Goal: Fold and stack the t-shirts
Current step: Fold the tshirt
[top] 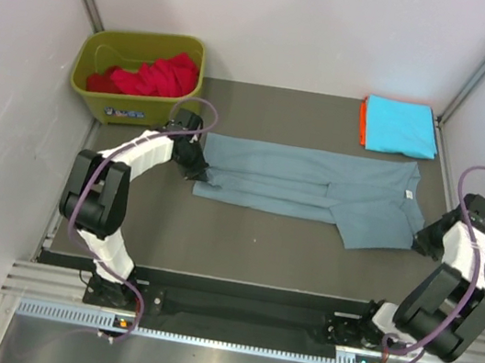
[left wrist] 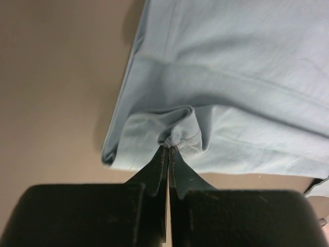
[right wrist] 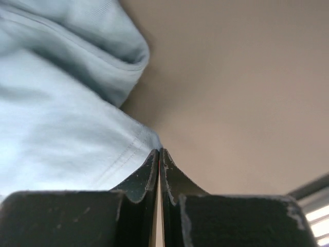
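Grey-blue t-shirt (top: 307, 188) lay flat across mid-table (top: 250, 248), long sides turned in to a narrow band, hem end left, collar end right. Left gripper (left wrist: 168, 149) was fully closed on a small bunched pinch of the hem edge. Right gripper (right wrist: 158, 152) was also fully closed, the sleeve-side hem corner running into its tips, apparently nipped. Holding both ends presumably kept the band taut for the next crosswise fold. Cyan t-shirt (top: 401, 126) sat folded on the orange t-shirt (top: 362, 122) at the far right corner, which served as the stack. Red t-shirt (top: 153, 75) waited in the olive bin (top: 91, 54).
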Robot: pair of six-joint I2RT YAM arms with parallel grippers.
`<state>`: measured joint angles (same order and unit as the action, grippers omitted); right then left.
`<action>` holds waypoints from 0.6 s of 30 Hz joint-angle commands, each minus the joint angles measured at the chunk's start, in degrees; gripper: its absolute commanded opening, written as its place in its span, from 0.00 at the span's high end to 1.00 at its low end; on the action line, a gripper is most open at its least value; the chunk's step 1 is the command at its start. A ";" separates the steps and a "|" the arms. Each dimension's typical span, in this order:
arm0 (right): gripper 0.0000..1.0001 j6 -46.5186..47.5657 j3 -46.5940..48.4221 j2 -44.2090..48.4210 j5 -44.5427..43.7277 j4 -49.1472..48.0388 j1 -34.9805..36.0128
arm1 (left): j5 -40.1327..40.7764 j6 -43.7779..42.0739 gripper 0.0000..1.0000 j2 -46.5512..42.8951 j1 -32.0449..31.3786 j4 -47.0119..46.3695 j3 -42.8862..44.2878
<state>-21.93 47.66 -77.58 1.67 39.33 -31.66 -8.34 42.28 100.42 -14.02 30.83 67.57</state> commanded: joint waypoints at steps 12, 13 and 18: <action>1.00 -3.12 5.51 19.91 -7.99 10.68 6.26 | 1.22 -1.23 1.00 -22.52 0.31 1.17 -11.21; 1.00 -2.94 5.60 20.53 -8.00 10.68 6.43 | 1.31 -1.41 1.00 -22.55 0.31 0.90 -12.36; 1.00 -2.15 6.83 23.61 -8.88 10.85 7.58 | 2.71 -2.20 1.00 -31.24 0.31 1.25 -17.11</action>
<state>-24.99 51.00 -55.83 -4.93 49.60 -25.08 -7.51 41.56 73.95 -13.96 33.19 52.07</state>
